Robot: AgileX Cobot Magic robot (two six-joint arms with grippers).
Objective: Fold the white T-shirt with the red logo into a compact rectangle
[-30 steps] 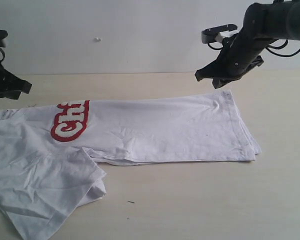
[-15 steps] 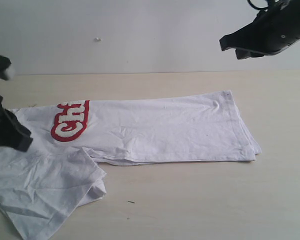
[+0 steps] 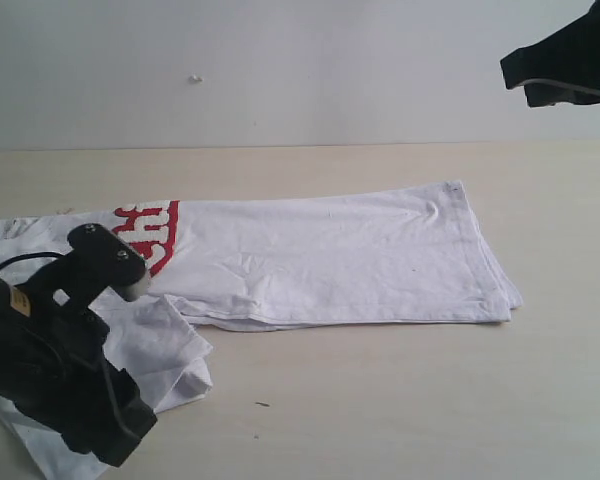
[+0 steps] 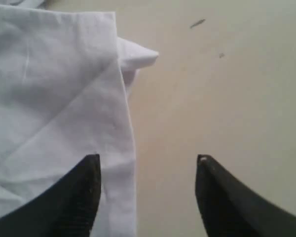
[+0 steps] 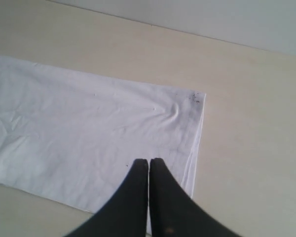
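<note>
The white T-shirt lies flat across the table, folded lengthwise, with its hem at the right. The red logo shows in part near the left end; my left arm covers the rest. That arm hangs low over the crumpled near sleeve. My left gripper is open, one finger over the sleeve's edge and the other over bare table, holding nothing. My right gripper is shut and empty, raised high above the hem end. The right arm sits at the top right corner.
The light wooden table stretches bare in front of and to the right of the shirt. A small dark speck lies near the sleeve. A pale wall closes off the back.
My left arm swung in from the left edge, down over the near sleeve, and its jaws opened. My right arm lifted up and to the right, away from the hem, still shut.
</note>
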